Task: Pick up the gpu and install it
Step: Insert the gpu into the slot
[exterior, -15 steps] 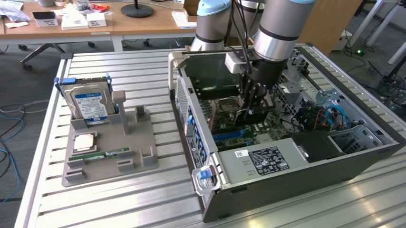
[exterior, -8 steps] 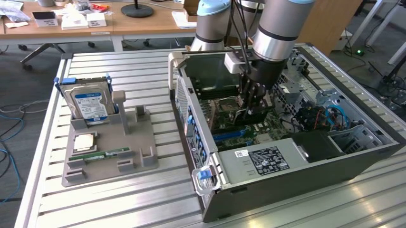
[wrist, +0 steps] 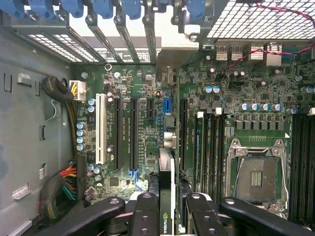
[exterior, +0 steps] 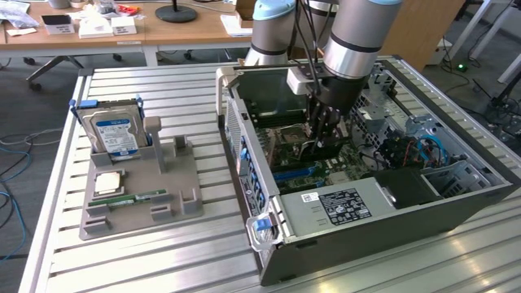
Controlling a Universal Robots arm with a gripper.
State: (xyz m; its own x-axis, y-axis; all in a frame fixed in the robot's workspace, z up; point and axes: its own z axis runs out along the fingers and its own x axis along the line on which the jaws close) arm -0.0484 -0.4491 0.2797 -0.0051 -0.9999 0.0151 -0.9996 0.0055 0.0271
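Ext. view, left to right: grey fixture [exterior: 175, 177] at left-centre of the frame, w/ the hard drive [exterior: 114, 133] upright at its back and a CPU [exterior: 109, 182] and RAM stick [exterior: 138, 198] lying flat in front. Centre-right is the open PC case [exterior: 382, 235] on its side, motherboard [exterior: 301, 155] facing up. The arm drops straight down into it. The gripper [exterior: 323, 141] sits low over the board, just above frame centre.

Wrist view: the gpu [wrist: 166, 187] is in the gripper [wrist: 170, 212], seen edge-on as a thin dark strip w/ a green logo. It's pinched between the black fingers [wrist: 145, 216], one each side. Jaws are nearly closed, apart only by the card's thickness. So the card is directly under the gripper, not off to a side.

Its long axis runs parallel w/ the long PCIe slots [wrist: 133, 132]. The card sits between those and the RAM banks [wrist: 209, 142], approx. in line w/ the short blue slot [wrist: 167, 105]. One end points toward the rear slot covers [wrist: 123, 34]; the bracket itself is hidden. Can't tell whether the card edge touches a slot. My read: close above the board, not seated.
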